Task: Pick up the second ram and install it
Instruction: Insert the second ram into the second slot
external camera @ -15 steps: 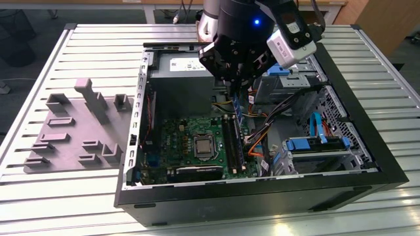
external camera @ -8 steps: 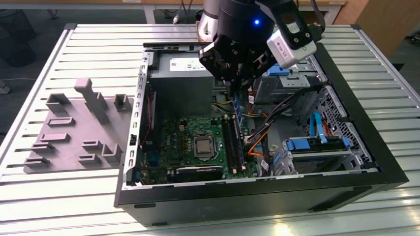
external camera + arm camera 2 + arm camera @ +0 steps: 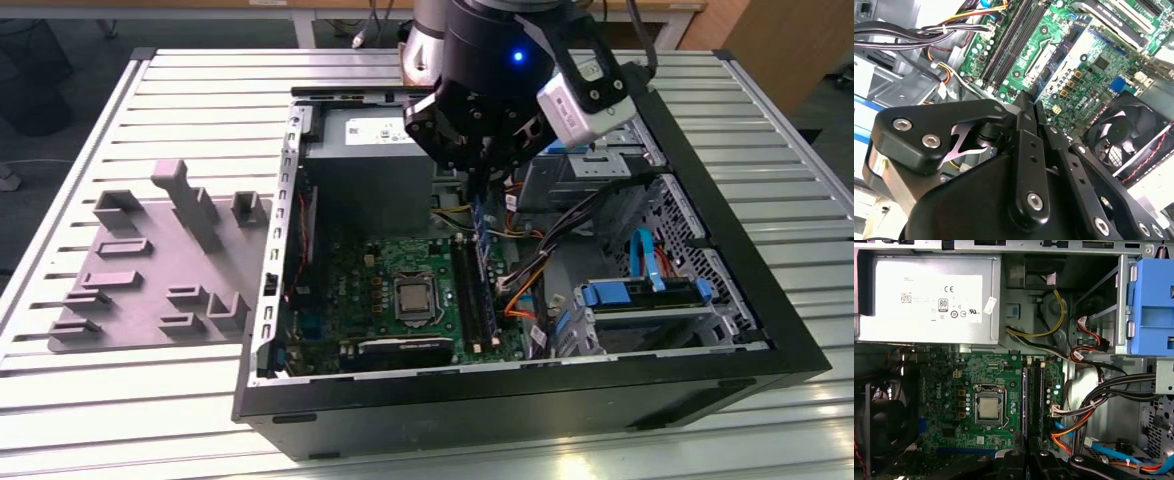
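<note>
In the exterior view my gripper [image 3: 487, 185] hangs inside the open computer case [image 3: 534, 405], above the green motherboard [image 3: 380, 265]. It is shut on the second ram [image 3: 486, 250], a thin dark-blue stick held on edge. The stick's lower end reaches down to the black memory slots [image 3: 470, 295] right of the processor socket [image 3: 416, 300]. In the first wrist view the ram [image 3: 1025, 405] appears edge-on, lined up along the slots [image 3: 1038, 400], with my fingers [image 3: 1013, 465] on both sides of it. I cannot tell whether it touches a slot. The second wrist view shows the slots [image 3: 1014, 40] beyond my fingertips [image 3: 1025, 107].
The grey power supply [image 3: 924, 300] fills the back of the case. Bundled cables [image 3: 1094, 400] and bright blue drive brackets [image 3: 641, 295] crowd the side next to the slots. A case fan [image 3: 1124, 135] sits past the motherboard. A grey parts fixture [image 3: 160, 270] lies outside on the slatted table.
</note>
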